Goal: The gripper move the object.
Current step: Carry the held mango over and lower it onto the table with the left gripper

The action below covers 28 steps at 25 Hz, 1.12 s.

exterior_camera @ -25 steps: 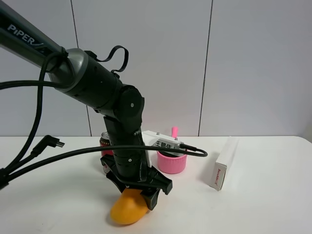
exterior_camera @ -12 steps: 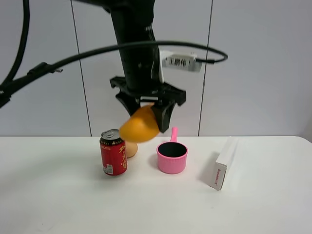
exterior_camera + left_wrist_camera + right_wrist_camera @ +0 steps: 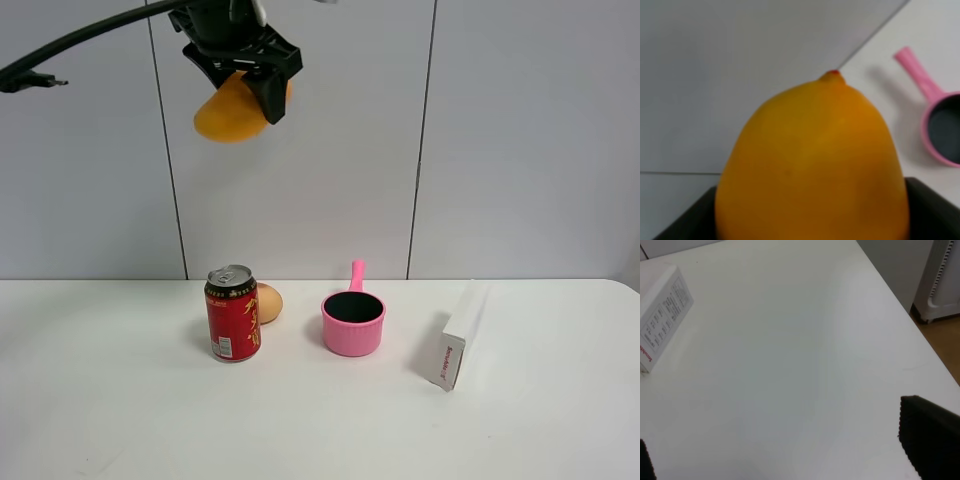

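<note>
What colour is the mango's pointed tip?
Reddish; the rest of the mango is yellow-orange. The left wrist view shows it best.

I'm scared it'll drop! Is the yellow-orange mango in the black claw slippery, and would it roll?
The smooth oblong yellow-orange mango looks sleek, so probably slippery, and much of it sticks out of the jaws of the black left gripper. Its rounded sides would likely let it roll. It looks firm: no dent shows.
</note>
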Motion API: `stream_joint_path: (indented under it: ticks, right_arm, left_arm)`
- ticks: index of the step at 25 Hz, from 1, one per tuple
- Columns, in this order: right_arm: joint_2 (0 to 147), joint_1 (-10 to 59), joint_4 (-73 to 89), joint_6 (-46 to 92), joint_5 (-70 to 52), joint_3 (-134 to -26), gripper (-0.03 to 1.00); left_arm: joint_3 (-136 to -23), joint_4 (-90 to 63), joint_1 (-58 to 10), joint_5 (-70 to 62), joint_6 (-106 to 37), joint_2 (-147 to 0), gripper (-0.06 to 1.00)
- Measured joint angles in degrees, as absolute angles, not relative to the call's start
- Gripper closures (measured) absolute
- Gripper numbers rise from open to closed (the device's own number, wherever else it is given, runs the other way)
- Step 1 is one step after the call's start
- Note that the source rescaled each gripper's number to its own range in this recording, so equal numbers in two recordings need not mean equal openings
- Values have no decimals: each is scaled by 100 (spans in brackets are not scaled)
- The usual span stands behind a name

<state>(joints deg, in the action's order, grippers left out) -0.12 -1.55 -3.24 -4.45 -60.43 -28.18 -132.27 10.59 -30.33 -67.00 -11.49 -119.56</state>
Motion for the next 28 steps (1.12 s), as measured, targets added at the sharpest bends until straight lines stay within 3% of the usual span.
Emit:
stream_joint_path:
  ticks: [5, 12, 28]
  right_arm:
    - [-12, -155, -324, -445, -6043, -2818, -3]
    - [-12, -155, -324, -445, -6043, -2818, -3]
    - [-12, -155, -324, -445, -6043, -2818, -3]
  left_arm:
    - [-13227, 291, -2335, -6196, -2500, -12099, 94]
    - [-13245, -672, -1971, -5609, -5092, -12779, 94]
    - [-13245, -777, -1784, -4636, -6704, -14233, 94]
